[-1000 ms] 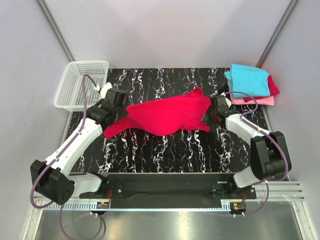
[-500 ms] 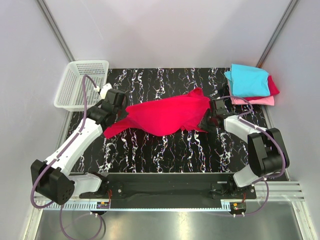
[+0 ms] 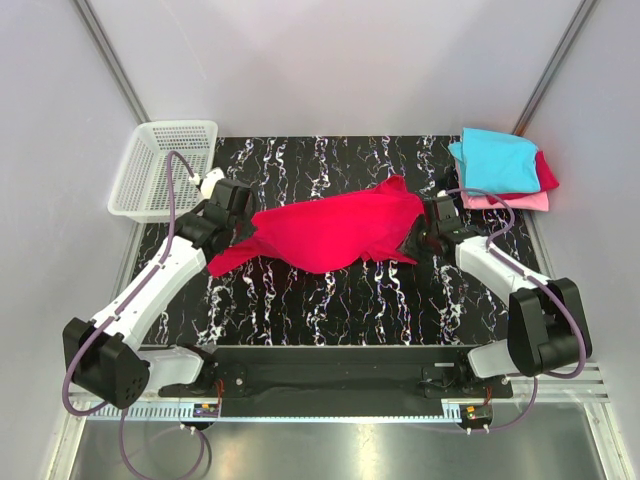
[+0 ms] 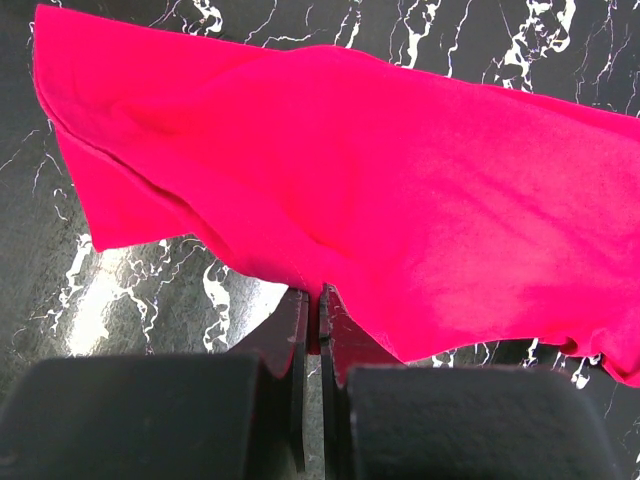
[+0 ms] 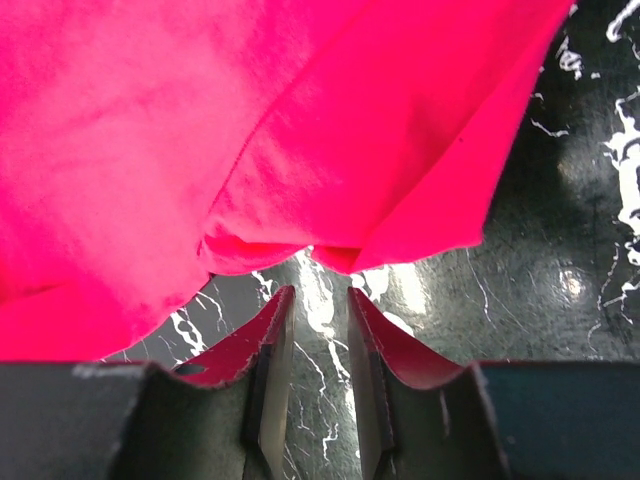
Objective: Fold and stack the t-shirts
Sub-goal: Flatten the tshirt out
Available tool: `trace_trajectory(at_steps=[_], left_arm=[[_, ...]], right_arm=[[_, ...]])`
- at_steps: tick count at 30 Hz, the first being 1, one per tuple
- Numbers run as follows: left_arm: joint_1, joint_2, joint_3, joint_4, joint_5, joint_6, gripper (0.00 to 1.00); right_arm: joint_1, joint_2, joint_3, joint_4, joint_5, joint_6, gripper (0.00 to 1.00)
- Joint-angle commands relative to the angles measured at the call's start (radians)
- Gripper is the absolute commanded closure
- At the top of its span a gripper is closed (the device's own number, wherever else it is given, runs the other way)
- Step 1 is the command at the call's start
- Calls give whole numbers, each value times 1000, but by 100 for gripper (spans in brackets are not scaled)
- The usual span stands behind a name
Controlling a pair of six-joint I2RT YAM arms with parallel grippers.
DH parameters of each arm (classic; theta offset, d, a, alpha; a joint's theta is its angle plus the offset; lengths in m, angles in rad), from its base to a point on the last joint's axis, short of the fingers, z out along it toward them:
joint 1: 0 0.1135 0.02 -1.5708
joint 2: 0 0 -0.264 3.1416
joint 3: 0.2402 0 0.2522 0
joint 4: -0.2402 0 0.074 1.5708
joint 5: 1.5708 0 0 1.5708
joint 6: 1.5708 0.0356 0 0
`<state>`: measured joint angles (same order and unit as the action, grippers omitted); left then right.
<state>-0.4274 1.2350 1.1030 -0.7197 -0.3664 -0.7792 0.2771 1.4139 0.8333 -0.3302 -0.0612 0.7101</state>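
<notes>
A bright crimson t-shirt point(image 3: 330, 230) lies spread loosely across the middle of the black marbled table. My left gripper point(image 3: 246, 233) is at its left end, shut on an edge of the cloth point(image 4: 400, 180), which is pinched between the tips point(image 4: 313, 296). My right gripper point(image 3: 420, 232) is at the shirt's right end, jaws open with nothing between them point(image 5: 318, 295). The shirt's folded edge point(image 5: 250, 130) lies just beyond the fingertips. At the back right is a stack with a cyan t-shirt point(image 3: 495, 160) on top, then a dark red one point(image 3: 546, 172) and a pink one point(image 3: 520, 202).
A white mesh basket point(image 3: 160, 170) stands at the back left, partly off the table. Bare marbled tabletop point(image 3: 330, 300) lies between the shirt and the arm bases. Grey walls enclose the back and sides.
My right arm's elbow has swung outward to the right while its gripper stayed at the shirt's right end. The shirt and my left arm have hardly moved.
</notes>
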Motion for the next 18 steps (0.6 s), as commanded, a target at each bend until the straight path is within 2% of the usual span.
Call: trace_trajectory(at_steps=[1,18], left_arm=[[7,-3,-3,23,-19,1,100],[7,-6,-12,22,-20,-5,100]], right_arm=[[10,-6,-2,-16,27,-9,66],[30,102,10,-6,46,17,68]])
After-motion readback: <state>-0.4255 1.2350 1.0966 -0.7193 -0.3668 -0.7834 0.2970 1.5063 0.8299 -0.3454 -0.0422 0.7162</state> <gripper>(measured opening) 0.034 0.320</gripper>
